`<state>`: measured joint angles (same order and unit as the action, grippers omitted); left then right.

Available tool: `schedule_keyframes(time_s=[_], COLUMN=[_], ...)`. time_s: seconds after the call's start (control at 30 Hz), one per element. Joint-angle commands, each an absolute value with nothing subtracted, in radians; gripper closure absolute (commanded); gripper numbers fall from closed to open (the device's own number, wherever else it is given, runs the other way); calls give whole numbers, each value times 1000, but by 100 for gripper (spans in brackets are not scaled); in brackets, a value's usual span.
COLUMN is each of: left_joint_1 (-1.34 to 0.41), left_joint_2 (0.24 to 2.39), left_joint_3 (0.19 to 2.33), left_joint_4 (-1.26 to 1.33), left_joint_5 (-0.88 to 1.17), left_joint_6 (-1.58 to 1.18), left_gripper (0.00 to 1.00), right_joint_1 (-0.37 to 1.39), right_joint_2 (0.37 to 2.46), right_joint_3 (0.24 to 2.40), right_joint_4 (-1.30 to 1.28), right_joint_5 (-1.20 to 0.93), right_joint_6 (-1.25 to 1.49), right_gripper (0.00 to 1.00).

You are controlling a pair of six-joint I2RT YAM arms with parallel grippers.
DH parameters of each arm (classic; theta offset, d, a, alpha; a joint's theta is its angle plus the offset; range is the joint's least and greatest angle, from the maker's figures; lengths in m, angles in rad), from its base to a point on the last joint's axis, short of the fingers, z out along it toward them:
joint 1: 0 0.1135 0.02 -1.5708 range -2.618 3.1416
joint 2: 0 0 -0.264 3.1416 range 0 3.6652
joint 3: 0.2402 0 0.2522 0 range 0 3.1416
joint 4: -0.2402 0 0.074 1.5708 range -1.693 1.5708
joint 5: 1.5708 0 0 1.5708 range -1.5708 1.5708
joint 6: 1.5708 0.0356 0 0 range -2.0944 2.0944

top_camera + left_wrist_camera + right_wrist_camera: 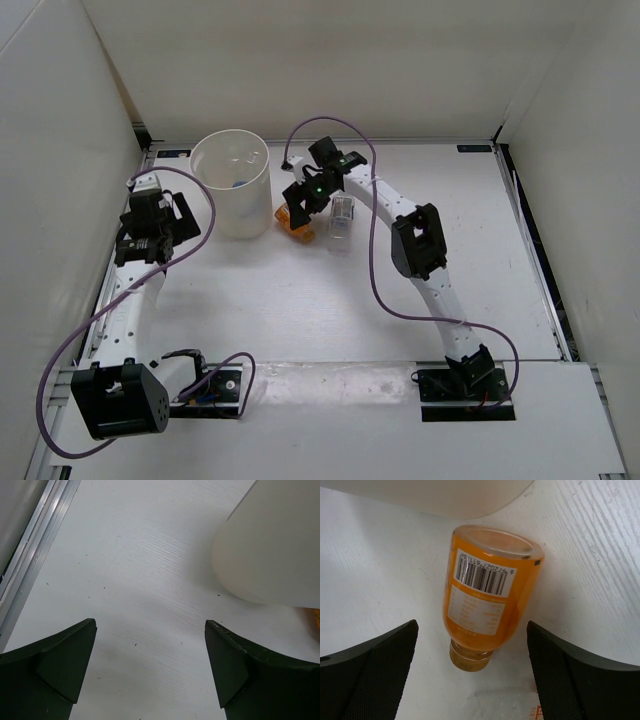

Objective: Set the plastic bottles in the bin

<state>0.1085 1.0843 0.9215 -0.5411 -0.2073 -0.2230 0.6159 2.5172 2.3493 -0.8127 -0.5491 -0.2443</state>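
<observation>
Right gripper (pixel 471 645), fingers apart, poised over short orange plastic bottle (pixel 492 587) at four o'clock of tall cream cylindrical bin (pixel 240 205); lowering and closing likely next. Left gripper (pixel 150 650) fingers also apart.

The right hand (pixel 300 206) hovers over the orange bottle (pixel 284 214).

Bright, even overhead light; soft shadows, mostly sharp focus.

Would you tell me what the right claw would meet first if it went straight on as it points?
Probably the orange bottle, lying on its side straight ahead, though depth is unclear.
</observation>
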Motion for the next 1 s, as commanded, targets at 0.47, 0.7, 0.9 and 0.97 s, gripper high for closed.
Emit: schedule_keyframes(time_s=[0.47,0.7,0.9,0.97], left_joint_1=[112,107,107,106], left_joint_2=[1080,1092,1112,1109], left_joint_3=[976,965,979,979], left_joint_4=[-621,-626,-598,-607], left_joint_5=[-163,-155,-133,-133], left_joint_6=[-238,-245,-247,-245], left_gripper=[0,0,0,0], right_joint_1=[644,637,627,632], right_joint_2=[2523,2522,2523,2525], right_joint_3=[2330,2319,2327,2332], right_joint_4=[-724,-712,-727,-741], right_joint_5=[-453,-437,-463,-468], right_joint_6=[-89,-60,-60,-64], right_gripper=[28,44,61,38])
